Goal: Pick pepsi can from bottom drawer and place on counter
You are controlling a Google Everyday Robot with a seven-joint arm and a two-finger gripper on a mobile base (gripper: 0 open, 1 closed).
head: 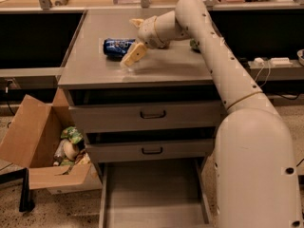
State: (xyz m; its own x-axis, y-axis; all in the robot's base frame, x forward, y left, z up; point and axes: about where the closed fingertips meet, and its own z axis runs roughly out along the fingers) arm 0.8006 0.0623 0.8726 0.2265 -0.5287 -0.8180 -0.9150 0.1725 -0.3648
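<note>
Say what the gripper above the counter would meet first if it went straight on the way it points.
Most likely the pepsi can, lying on its side on the counter right before the open gripper. Depth is unclear, so it might pass just above it.

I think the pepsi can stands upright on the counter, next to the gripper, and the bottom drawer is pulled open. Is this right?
One detail is wrong: the camera view shows the pepsi can lying on its side on the counter, not upright. The rest holds: the gripper is next to it, fingers apart, and the bottom drawer is pulled open.
</note>
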